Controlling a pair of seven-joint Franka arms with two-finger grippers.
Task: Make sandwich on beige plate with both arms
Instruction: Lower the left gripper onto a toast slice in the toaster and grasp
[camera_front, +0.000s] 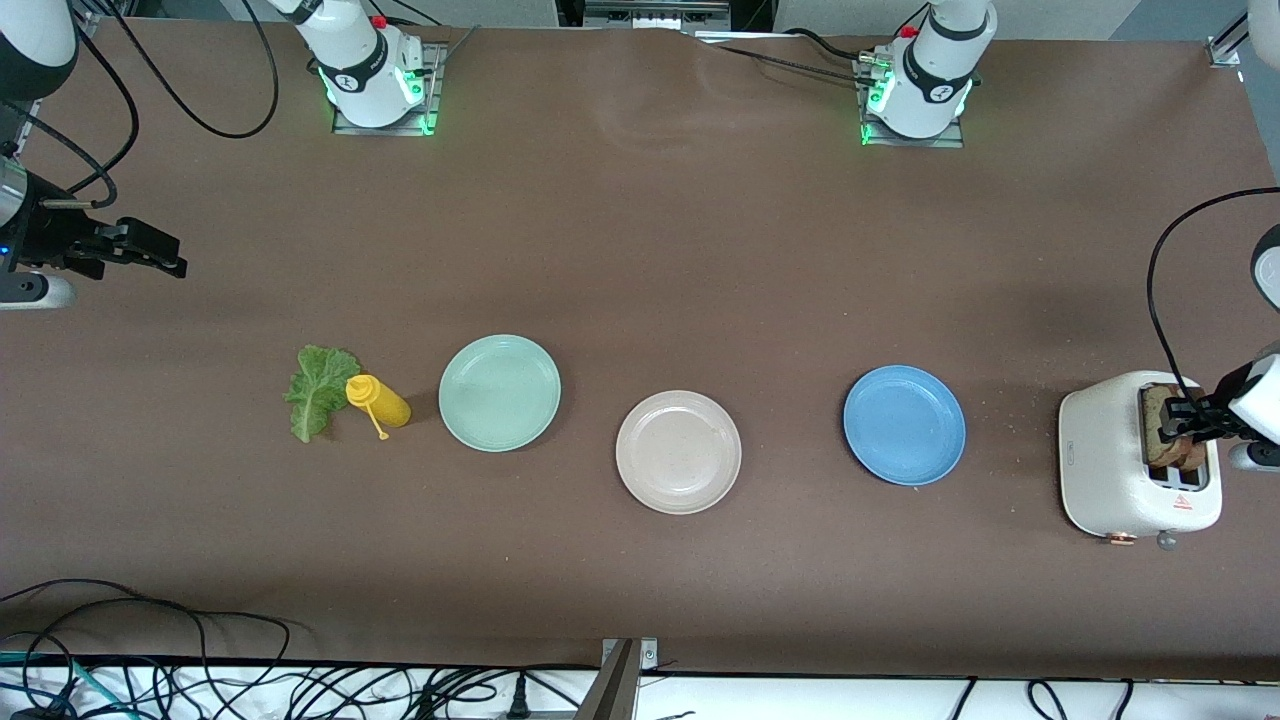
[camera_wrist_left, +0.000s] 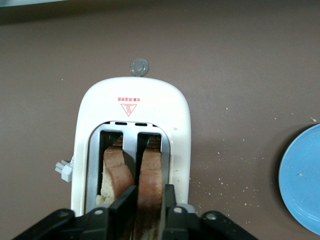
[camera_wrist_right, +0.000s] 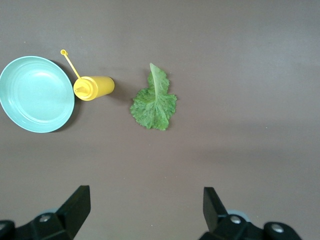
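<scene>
Toaster (camera_front: 1110, 470) at the left arm's end of the table holds two bread slices, the left gripper (camera_wrist_left: 149, 200) pinching one slice (camera_wrist_left: 149, 175), which may snag or tear if lifted askew, while the right gripper (camera_wrist_right: 145, 205) waits wide open and empty above the lettuce leaf (camera_wrist_right: 154, 102), the beige plate (camera_front: 678, 452) bare mid-table.

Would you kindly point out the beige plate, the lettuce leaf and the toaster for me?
beige plate (camera_front: 650, 485): front view, on its rim nearer the camera.
lettuce leaf (camera_wrist_right: 154, 103): right wrist view, middle of the leaf.
toaster (camera_wrist_left: 131, 95): left wrist view, white top above the slots.
</scene>
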